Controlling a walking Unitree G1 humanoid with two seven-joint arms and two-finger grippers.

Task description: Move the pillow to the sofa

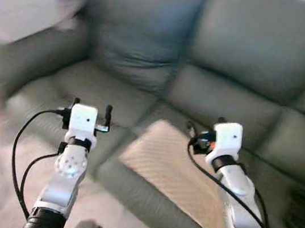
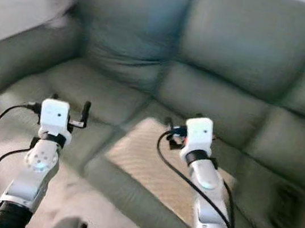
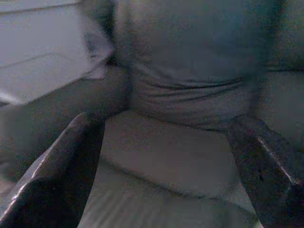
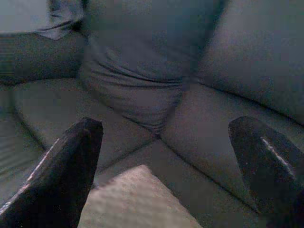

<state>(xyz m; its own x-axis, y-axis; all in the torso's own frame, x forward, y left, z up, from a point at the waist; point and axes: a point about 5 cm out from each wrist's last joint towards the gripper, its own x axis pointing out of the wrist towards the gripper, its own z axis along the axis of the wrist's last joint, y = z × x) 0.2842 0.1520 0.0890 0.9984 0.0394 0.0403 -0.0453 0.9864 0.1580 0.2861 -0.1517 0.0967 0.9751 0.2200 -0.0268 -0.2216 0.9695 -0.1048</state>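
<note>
Two tools hang above the front of a grey-green sofa [image 1: 247,53]. The left tool [image 1: 91,115] is over the left seat cushion, its fingers [image 3: 61,175] spread apart and holding nothing. Between the arms, the beige pillow [image 1: 172,171] lies flat on the middle seat, near the front edge; its long axis runs about parallel to that edge. The right tool [image 1: 205,127] hovers above the pillow's far end, fingers [image 4: 61,175] also apart.
</note>
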